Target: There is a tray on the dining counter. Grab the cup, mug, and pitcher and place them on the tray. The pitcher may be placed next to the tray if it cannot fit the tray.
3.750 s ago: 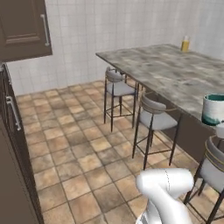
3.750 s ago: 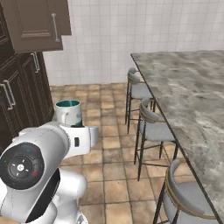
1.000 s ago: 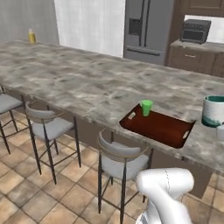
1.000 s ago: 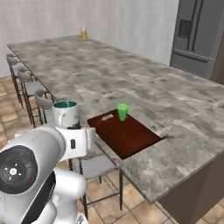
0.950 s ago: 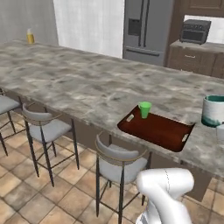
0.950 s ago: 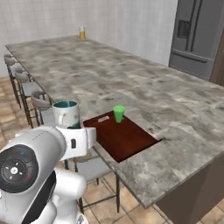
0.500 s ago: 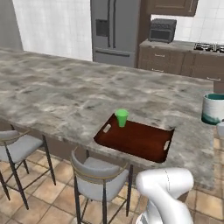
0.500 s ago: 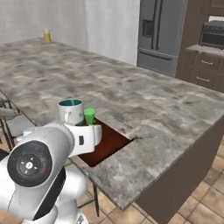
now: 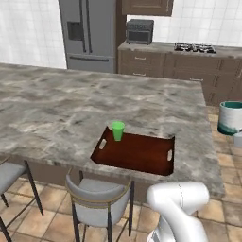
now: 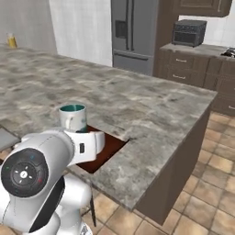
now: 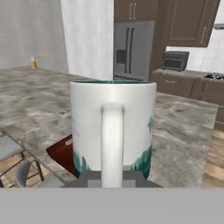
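In the simulated kitchen the base has swung round the dining counter [image 9: 61, 108] over the past second, so both base views now look across the grey marbled top toward the refrigerator [image 9: 88, 35] and the wall cabinets beyond it. Seen from the hand, the pitcher [image 11: 32, 63] stands far off to the left, at the counter's distant end. Nearer, ahead of the gripper [image 11: 112, 178] and below it, lies the tray [image 9: 134, 153], which in the hand view shows as a dark red corner left of the mug. The green cup [image 9: 117, 131] already stands upright in the tray's far left corner. The mug [image 11: 113, 130] sits upright in closed jaws, its white handle turned toward the hand camera (the gripper clamps it low, and the fingertips themselves are hidden behind it). It is carried above the counter's near edge, just beside the tray and not yet over it. With the tray now within reach, setting the mug down looks like the step in hand; the pitcher would remain. No brand, label or writing is legible anywhere.
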